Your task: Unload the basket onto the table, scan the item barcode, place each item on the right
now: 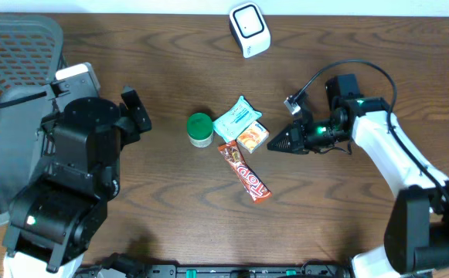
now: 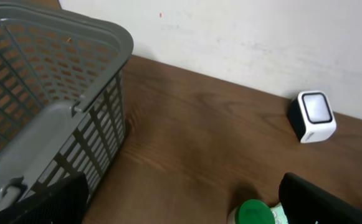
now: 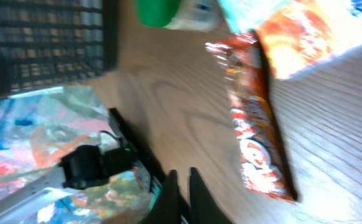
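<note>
Overhead: the right gripper (image 1: 274,144) was pinched shut and empty, just beside the orange packet (image 1: 253,137) at table centre, with the scanner (image 1: 249,29) well apart (pickup not yet begun). Left wrist: the left gripper (image 2: 181,205) gaped wide, idle. Right wrist: the candy bar (image 3: 255,137) lay ahead, so the next move probably called for opening the jaws over an item.

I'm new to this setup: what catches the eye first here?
A cluster lies in the middle: a green-lidded jar, a teal packet, an orange snack pack and a red candy bar. The right hand, shut, points at it from the right. A white scanner stands at the far edge, and a grey basket at the left.
</note>
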`<state>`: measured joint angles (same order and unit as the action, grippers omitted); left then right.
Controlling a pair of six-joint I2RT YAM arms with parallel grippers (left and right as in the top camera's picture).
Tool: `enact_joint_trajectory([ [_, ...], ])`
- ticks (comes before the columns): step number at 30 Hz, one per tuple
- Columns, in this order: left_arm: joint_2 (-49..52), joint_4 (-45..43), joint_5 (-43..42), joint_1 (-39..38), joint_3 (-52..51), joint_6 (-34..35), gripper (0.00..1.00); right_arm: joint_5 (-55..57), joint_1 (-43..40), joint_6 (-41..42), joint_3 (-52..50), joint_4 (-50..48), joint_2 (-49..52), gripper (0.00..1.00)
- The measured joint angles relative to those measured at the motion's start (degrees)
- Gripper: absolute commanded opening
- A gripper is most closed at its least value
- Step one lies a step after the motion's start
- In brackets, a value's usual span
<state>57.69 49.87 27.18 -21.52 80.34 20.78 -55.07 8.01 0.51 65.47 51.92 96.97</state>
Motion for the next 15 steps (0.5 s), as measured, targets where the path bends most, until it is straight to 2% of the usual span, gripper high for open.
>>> enact_joint_trajectory([
  [2,0.74,0.09,0.00,0.00,0.00,0.00,0.98,2.16,-0.09,-0.50,-0.24,1.09,1.44,0.35],
  [3,0.85,0.09,0.00,0.00,0.00,0.00,0.98,2.86,-0.09,-0.83,-0.28,1.66,1.44,0.67],
  [4,0.87,0.09,0.00,0.00,-0.02,0.00,0.98,3.54,-0.07,-1.16,-0.28,1.95,1.25,0.80],
  [6,0.83,0.07,0.02,0.00,-0.02,0.00,0.98,4.52,0.00,-1.22,-0.28,2.08,0.87,0.93],
  [7,0.83,0.09,0.00,0.00,-0.02,0.00,0.98,4.79,0.04,-1.27,-0.28,2.03,0.72,0.97],
  [12,0.79,0.09,0.00,0.00,-0.02,0.00,0.98,5.99,1.66,-2.93,-0.28,2.08,0.37,0.95],
  [15,0.44,0.11,0.00,0.00,-0.02,0.00,0.98,8.92,5.33,-3.21,-0.28,1.09,0.37,0.98],
])
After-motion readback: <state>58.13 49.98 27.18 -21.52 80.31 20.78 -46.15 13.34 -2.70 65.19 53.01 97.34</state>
